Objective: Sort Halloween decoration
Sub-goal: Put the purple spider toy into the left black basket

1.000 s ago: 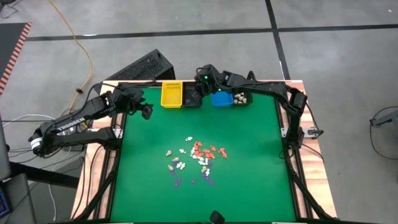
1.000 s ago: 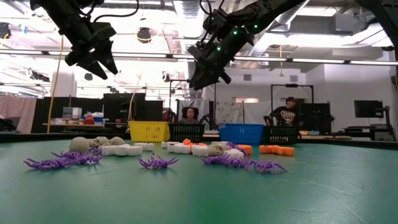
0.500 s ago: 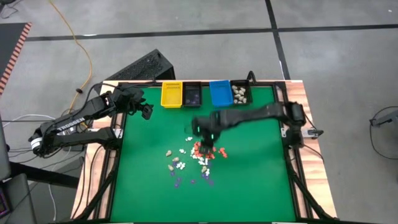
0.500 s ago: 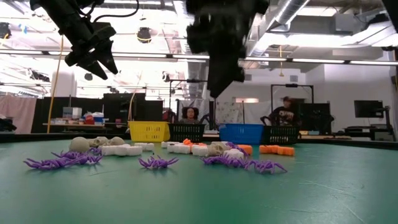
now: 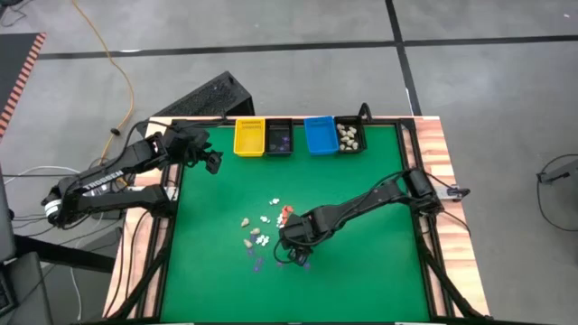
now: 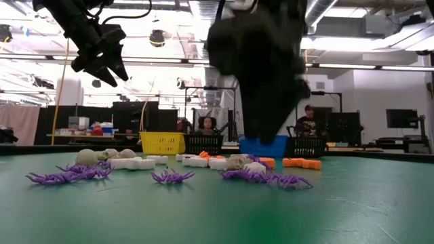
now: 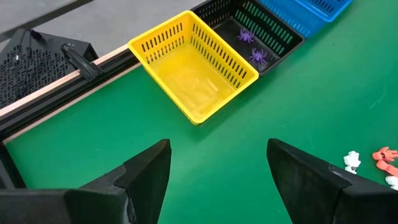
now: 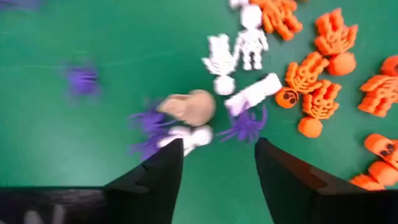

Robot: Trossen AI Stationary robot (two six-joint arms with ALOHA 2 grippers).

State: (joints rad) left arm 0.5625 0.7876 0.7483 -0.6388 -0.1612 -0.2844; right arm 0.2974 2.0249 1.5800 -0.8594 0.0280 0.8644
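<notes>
Right wrist view shows the pile closest: a purple spider (image 8: 245, 126) lies just ahead of the right gripper (image 8: 219, 163), between its two dark fingers and a little beyond their tips, with a cream skull (image 8: 188, 106) and a white piece (image 8: 196, 135) just beside it toward the left finger. The spider has no clear long axis, its legs spread to all sides, so I judge the fingers can close on it from either direction. The white skeletons (image 8: 238, 43) and the orange pieces (image 8: 323, 74) lie farther out from the gripper, the orange ones off to the side of the right finger.

In the high view the whole loose pile sits on the green bench (image 5: 361, 199) near its middle, and the right gripper (image 5: 293, 248) hangs directly over the near part of the pile. Its fingers stand apart and nothing is between them.

The left gripper (image 5: 213, 161) waits at the far left corner, well apart from the pile and near the yellow bin (image 5: 249, 137); its fingers are also spread and hold nothing. The right arm is clearly the nearer one. The black bin (image 5: 279, 137), next to the yellow one at the far edge, already holds purple spiders.
</notes>
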